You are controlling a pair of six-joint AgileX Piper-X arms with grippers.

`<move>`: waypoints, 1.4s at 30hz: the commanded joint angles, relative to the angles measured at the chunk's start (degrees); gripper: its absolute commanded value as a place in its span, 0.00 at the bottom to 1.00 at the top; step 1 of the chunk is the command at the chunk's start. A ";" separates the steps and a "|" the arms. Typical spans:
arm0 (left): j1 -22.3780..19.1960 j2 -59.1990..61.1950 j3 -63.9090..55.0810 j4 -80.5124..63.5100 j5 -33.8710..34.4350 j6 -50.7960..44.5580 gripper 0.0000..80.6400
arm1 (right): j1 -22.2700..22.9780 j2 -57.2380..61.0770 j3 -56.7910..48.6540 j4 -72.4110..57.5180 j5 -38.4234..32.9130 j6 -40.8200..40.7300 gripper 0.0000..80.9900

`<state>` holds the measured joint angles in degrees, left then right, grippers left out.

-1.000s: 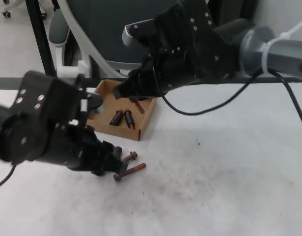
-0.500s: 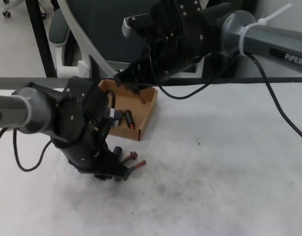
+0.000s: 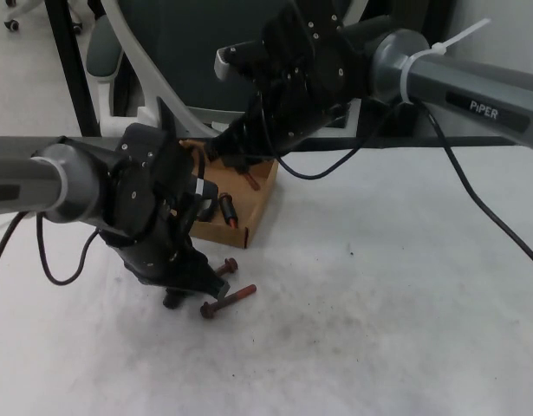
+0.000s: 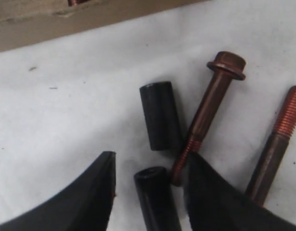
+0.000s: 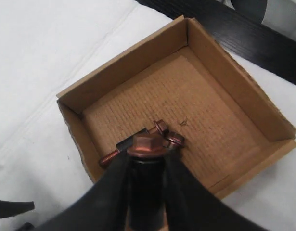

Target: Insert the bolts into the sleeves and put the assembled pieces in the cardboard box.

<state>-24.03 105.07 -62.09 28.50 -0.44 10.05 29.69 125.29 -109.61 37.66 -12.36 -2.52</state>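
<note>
Over the box (image 5: 123,60), right fingers (image 5: 114,192) grip an assembled piece (image 5: 147,154); left fingers (image 4: 80,202), open astride a sleeve (image 4: 155,197), may also pinch the bolt (image 4: 208,110) just beside it.

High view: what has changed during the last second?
The left arm swung upright over the loose bolts, and the left gripper now stands open around a sleeve. The right arm shifted slightly. The right gripper still holds the assembled piece over the box.
</note>
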 commanded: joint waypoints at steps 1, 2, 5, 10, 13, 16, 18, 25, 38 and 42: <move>0.08 0.13 -0.53 -0.10 -1.14 0.59 0.35 | -0.51 -0.47 -1.14 -1.50 -0.82 -0.40 0.00; 0.08 0.13 -0.53 0.05 -1.14 0.59 0.30 | -0.57 -0.47 -1.31 -1.48 -0.82 -0.27 0.00; 0.08 0.13 -0.53 0.76 -1.14 0.77 0.20 | -0.73 -0.47 -1.32 -1.48 -0.82 -0.10 0.00; 0.08 0.16 -0.53 2.27 -1.14 0.74 0.18 | -0.99 -0.47 -1.32 -1.48 -0.82 -0.10 0.00; 0.08 0.16 -0.53 3.95 -1.14 0.74 0.18 | -1.20 -0.47 -1.73 -1.48 -0.82 -0.10 0.00; 0.18 0.16 -0.53 4.36 -1.14 0.74 0.18 | -1.20 -0.47 -2.32 -0.90 -0.82 -0.10 0.00; 0.33 0.16 -0.53 4.45 -1.00 0.74 0.20 | -1.20 -0.47 -2.33 -0.90 -0.82 -0.10 0.00; 1.68 0.16 -0.53 6.25 0.11 -1.36 0.51 | -1.28 -0.47 -2.31 -1.24 -0.82 -0.10 0.00; 2.20 0.16 -0.53 7.13 2.27 -1.89 0.42 | -1.34 0.02 -2.88 -0.89 -0.82 0.00 0.00; 2.20 0.16 -0.53 7.36 2.81 -1.89 0.38 | -1.34 4.27 -8.74 5.93 -0.82 -0.05 0.00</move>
<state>-21.91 105.07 -62.44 36.08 1.49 8.53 28.72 126.71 -113.97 39.31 -12.57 -2.52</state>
